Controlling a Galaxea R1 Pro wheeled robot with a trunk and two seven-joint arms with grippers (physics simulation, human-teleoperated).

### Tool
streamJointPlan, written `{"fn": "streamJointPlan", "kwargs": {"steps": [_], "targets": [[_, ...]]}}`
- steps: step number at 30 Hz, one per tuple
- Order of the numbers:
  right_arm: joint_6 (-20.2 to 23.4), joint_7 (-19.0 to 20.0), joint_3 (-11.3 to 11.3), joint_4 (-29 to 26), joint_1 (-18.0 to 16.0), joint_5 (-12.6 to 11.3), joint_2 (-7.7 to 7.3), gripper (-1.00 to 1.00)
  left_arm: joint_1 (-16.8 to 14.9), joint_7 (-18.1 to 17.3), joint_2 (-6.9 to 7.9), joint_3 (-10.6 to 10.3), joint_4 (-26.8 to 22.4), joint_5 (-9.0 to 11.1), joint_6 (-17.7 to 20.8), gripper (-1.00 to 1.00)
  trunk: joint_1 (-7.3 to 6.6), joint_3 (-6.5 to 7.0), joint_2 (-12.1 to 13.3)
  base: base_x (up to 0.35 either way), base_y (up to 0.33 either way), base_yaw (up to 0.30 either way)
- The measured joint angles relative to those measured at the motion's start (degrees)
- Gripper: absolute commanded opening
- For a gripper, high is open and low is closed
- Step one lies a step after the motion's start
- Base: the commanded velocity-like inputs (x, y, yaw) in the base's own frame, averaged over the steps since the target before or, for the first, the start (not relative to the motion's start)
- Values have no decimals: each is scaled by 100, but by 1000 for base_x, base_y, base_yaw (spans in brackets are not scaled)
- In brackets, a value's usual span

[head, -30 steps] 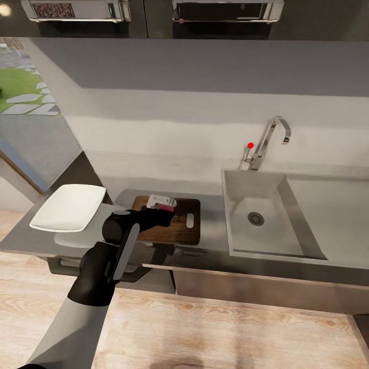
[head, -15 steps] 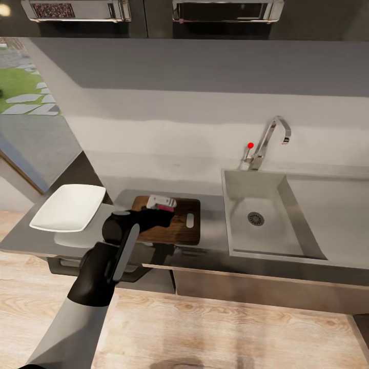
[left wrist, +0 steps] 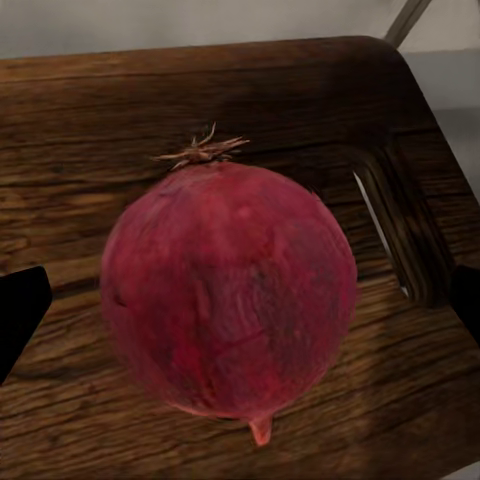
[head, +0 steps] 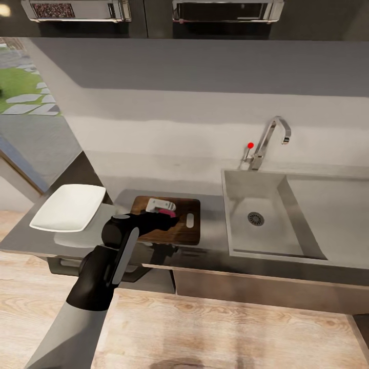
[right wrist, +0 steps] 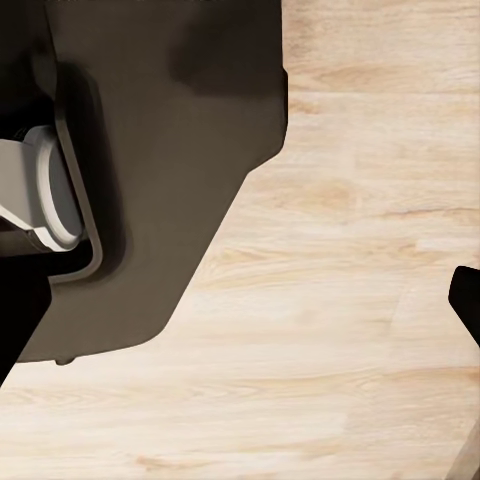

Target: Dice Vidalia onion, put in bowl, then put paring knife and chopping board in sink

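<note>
At the left of the head view the white bowl (head: 68,207) sits empty on the table (head: 31,238). Right of it, the left gripper (head: 165,214) hangs over the chopping board (head: 180,233), fingers spread wide around the red onion (left wrist: 228,290), which rests whole on the wood. Far right, the sink (head: 246,225) is emptied. Judging so, only fetching is done; dicing, transfer and clearing remain. The right gripper (right wrist: 240,330) stands spread over the floor (right wrist: 350,300).

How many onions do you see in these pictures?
1. The red onion lies on the chopping board, between the left gripper fingers. None shows in the sink.
</note>
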Motion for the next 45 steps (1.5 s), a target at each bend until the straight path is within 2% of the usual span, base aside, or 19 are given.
{"fn": "streamJointPlan", "kwargs": {"steps": [14, 34, 40, 43, 45], "targets": [[0, 0, 0, -1, -2, 2, 0, 100, 1, 0, -3, 9, -15, -3, 2, 100, 1, 0, 0, -20, 0, 0], [0, 0, 0, 1, -3, 1, 0, 100, 1, -1, -3, 0, -13, 5, 11, 100, 3, 0, 0, -309, 0, 0], [0, 0, 0, 0, -4, 5, -1, 100, 10, -1, -1, 0, -10, 5, 3, 100, 0, 0, 0, -84, 0, 0], [0, 0, 0, 0, -3, 6, -6, 100, 79, -4, 3, -3, -20, 5, -6, 100, 0, 0, 0, -14, 0, 0], [-4, 0, 0, -3, -1, 7, -8, 100, 299, -9, 5, -5, -75, 1, -25, 100, 0, -1, 0, -3, 0, 0]]}}
